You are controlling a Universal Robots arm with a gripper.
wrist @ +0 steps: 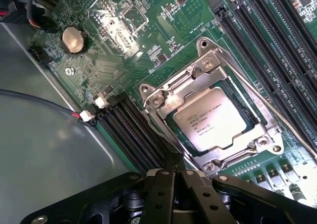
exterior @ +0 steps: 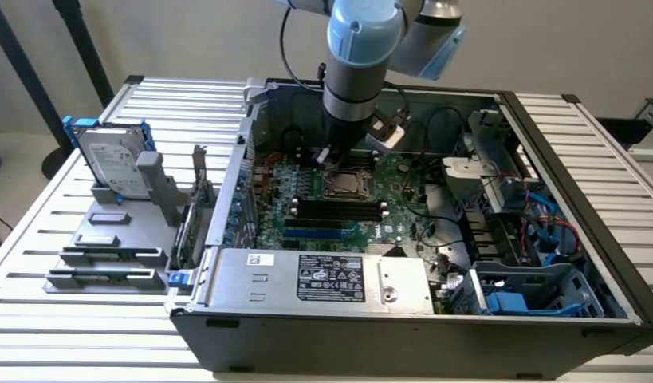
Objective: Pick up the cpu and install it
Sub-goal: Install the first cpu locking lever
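Cpu point(wrist: 210, 120), a flat square chip with a silvery, matte metal top, sits seated in its socket on the green motherboard point(wrist: 148, 30). Several lines of dark print cross its lid, too small to read. A bright stamped-steel frame point(wrist: 158, 101) with rounded lugs at the corners surrounds it. Long black memory slots point(wrist: 133, 130) run just beside the frame on two sides, and a round, coppery coin battery point(wrist: 73, 39) lies well apart on the board.

The black pincer point(wrist: 173, 164) hangs just above the board beside the socket, drawn narrow and holding nothing.

In the exterior view the cpu point(exterior: 340, 185) shows as a pale square at the board's centre. The pincer point(exterior: 332, 159) is close over it, under the grey and light-blue arm point(exterior: 358, 72).

The board lies inside an open dark metal case point(exterior: 411, 335). A silvery power supply point(exterior: 411, 279) with a black label, unreadable, sits along the near edge. The case rests on a pale slatted surface point(exterior: 92, 335). A hard drive point(exterior: 108, 163) in a blue frame stands upright toward the exterior view's left.
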